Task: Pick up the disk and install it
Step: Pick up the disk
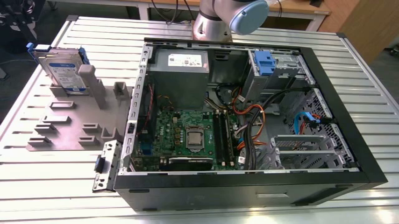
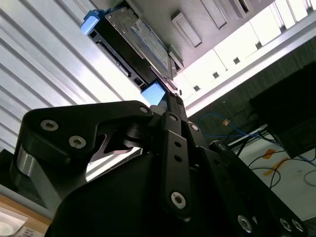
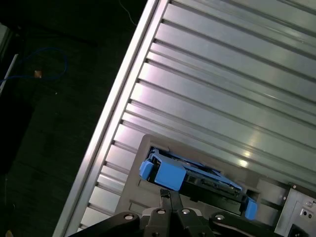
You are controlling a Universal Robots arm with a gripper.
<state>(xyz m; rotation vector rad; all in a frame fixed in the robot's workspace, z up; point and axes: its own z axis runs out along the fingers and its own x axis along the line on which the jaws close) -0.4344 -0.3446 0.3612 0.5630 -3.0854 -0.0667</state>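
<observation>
Above the upright disk [image 1: 62,70] the way looks open. A grey post [image 1: 87,77] of its holder [image 1: 62,135] stands just beside it, and the open computer case [image 1: 237,191] walls the exterior view's right.

Ribbed aluminium table [image 1: 355,70], glare on slats; wooden desk [image 1: 299,8] beyond; dark floor [image 3: 44,138].
</observation>
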